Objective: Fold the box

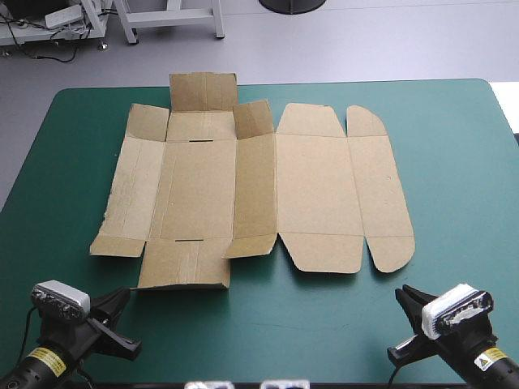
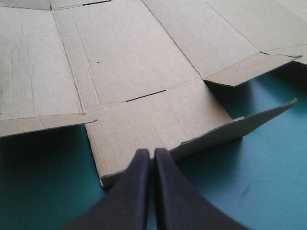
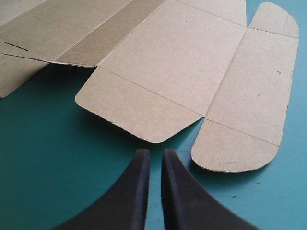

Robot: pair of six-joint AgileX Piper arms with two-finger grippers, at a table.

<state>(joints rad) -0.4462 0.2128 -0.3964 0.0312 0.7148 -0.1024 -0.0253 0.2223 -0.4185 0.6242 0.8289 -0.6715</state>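
The box (image 1: 268, 194) is lying flat and unfolded across the middle of the teal-green table (image 1: 454, 162). It is a thin brown sheet, likely light, stiff across its panels and bending readily along the scored creases. The near-left flap (image 1: 185, 263), with its edge curling slightly off the cover, is probably offering the easiest hold. The left claw (image 2: 148, 153) is hovering just near of that flap, fingers pressed together and gripping nothing. The right claw (image 3: 156, 154) is pointing at the rounded near-right tab (image 3: 235, 148), fingers all but together and touching nothing.
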